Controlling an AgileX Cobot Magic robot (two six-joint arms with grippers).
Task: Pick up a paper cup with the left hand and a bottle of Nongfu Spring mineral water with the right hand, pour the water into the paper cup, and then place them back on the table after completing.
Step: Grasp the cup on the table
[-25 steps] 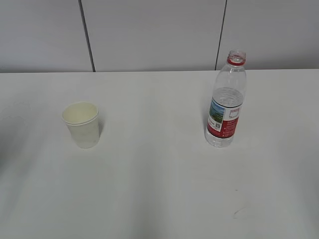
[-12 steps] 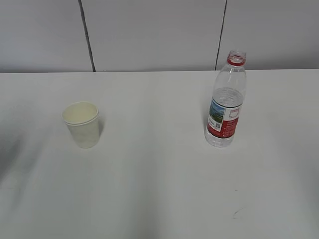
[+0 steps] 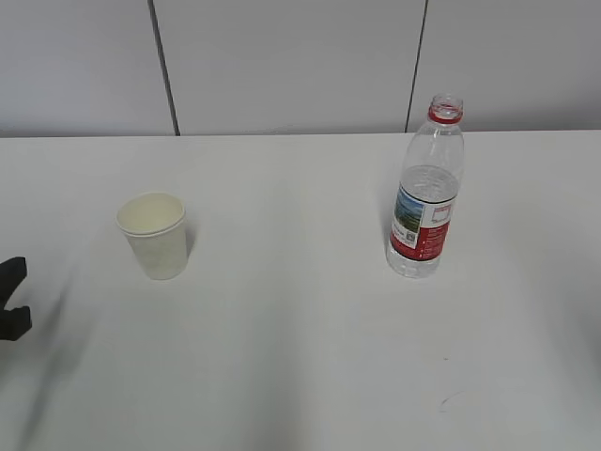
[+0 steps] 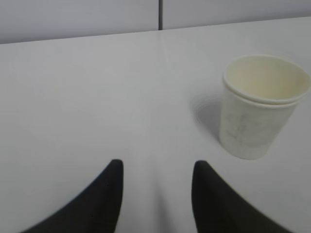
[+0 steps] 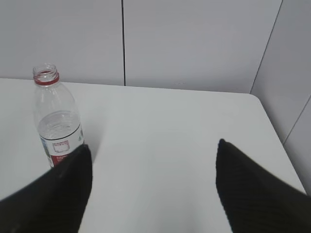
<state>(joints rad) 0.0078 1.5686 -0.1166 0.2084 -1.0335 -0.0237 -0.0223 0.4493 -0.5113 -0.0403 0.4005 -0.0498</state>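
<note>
While both arms hang back, the cup (image 3: 153, 235) and the bottle (image 3: 426, 191) just sit upright on the table (image 3: 291, 357), well apart from each other. The cup is over toward the left edge, roughly midway between front and back, open mouth up, looks like two cups nested going by the double rim in the left wrist view (image 4: 262, 104). I can't see anything inside it, just a pale cream interior.

The bottle stands toward the right side of the tabletop, about as far from the back edge as the cup is. No cap on it, red ring around the neck, red and white label with a little landscape picture on it. The water (image 3: 427, 188) comes up to about the top of the label, so it's somewhat over half full.

Left hand (image 3: 11, 299): only the black fingertips poke in at the left edge of the exterior view, near the cup but clear of it. From its wrist cam (image 4: 155, 194) the jaws are spread apart with bare table between them, and the cup is off to the front right, not between the fingers.

Right hand (image 5: 153, 187): not visible in the exterior shot at all. Its wrist cam shows the two fingers spread wide, nothing in them. The bottle (image 5: 56, 121) is just past the left finger in that view; can't tell if they touch.
</note>
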